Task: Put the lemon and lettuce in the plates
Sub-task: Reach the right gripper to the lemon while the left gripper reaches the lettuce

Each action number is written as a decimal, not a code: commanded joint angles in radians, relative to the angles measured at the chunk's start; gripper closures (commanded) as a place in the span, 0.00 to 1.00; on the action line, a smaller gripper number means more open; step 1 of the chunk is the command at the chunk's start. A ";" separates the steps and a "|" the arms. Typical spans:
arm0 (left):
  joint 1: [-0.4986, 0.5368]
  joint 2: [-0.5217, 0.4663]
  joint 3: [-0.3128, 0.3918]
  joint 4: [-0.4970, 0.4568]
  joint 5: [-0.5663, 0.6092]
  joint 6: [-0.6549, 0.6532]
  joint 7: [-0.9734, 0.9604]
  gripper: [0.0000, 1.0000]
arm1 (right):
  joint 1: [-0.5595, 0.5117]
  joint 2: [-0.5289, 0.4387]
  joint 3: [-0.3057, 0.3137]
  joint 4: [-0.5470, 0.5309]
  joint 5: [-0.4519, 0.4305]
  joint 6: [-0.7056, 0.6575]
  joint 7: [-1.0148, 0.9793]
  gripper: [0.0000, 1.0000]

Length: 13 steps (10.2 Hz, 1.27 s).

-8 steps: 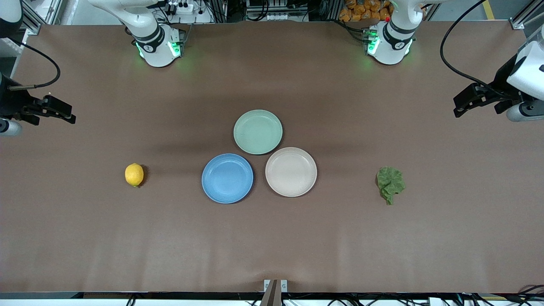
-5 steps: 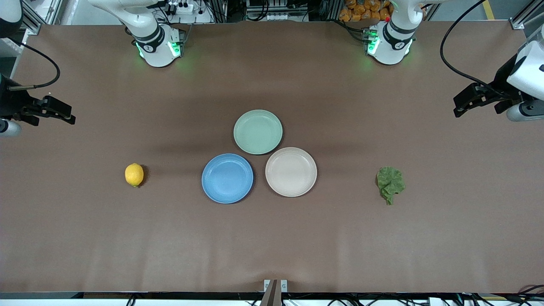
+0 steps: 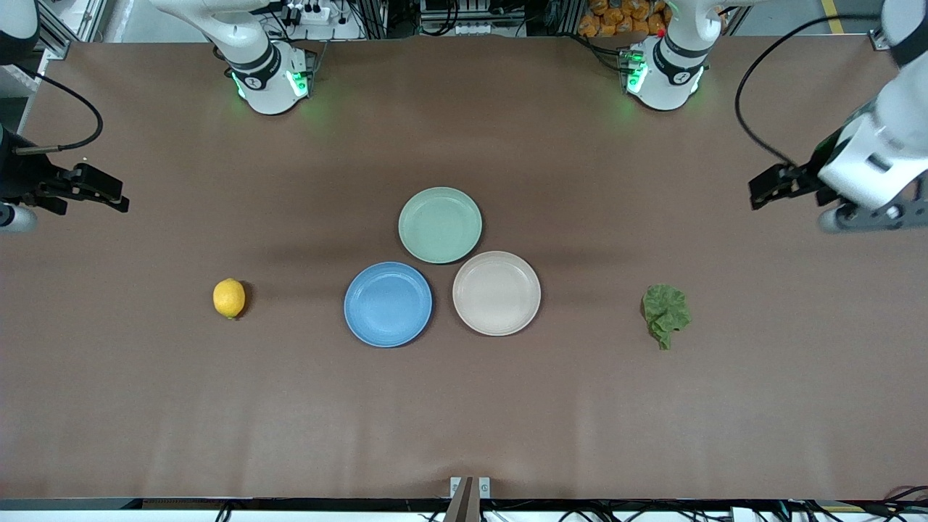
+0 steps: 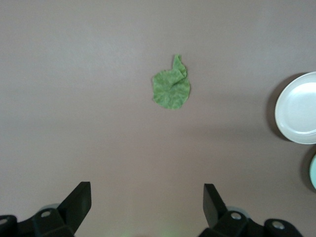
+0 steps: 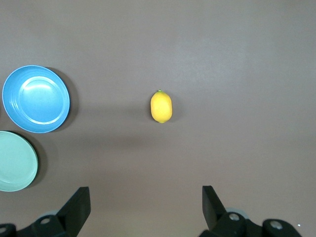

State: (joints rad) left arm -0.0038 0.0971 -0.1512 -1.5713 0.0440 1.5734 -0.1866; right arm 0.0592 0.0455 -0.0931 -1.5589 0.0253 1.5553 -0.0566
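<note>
The yellow lemon point(image 3: 229, 298) lies on the table toward the right arm's end; it also shows in the right wrist view point(image 5: 161, 106). The green lettuce point(image 3: 666, 312) lies toward the left arm's end, seen too in the left wrist view point(image 4: 171, 87). The blue plate point(image 3: 388, 304) and the beige-pink plate point(image 3: 496, 293) sit side by side mid-table, both empty. My left gripper point(image 3: 761, 192) is open and empty, high over the table at the left arm's end. My right gripper point(image 3: 116, 199) is open and empty, high over the right arm's end.
A mint-green plate point(image 3: 440, 225) sits just farther from the front camera than the other two plates, close to them. The arm bases point(image 3: 272, 80) stand along the table's top edge.
The left arm has moved down a little. The right arm, lemon, lettuce and plates have not moved.
</note>
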 commanded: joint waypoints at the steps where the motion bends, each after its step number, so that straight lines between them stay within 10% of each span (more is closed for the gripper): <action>1: 0.007 -0.004 -0.001 -0.177 0.002 0.188 0.022 0.00 | -0.007 -0.030 0.006 -0.039 -0.010 0.011 -0.003 0.00; 4: 0.001 0.091 -0.001 -0.343 0.014 0.506 0.024 0.00 | -0.009 -0.024 0.003 -0.072 -0.010 0.060 -0.003 0.00; 13: 0.004 0.473 0.012 -0.357 0.160 0.985 0.007 0.02 | -0.076 0.376 0.004 -0.234 -0.004 0.510 -0.006 0.00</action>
State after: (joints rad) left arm 0.0006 0.5464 -0.1403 -1.9438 0.1753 2.5312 -0.1817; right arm -0.0224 0.3974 -0.0990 -1.7737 0.0227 2.0194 -0.0602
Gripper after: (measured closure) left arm 0.000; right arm 0.000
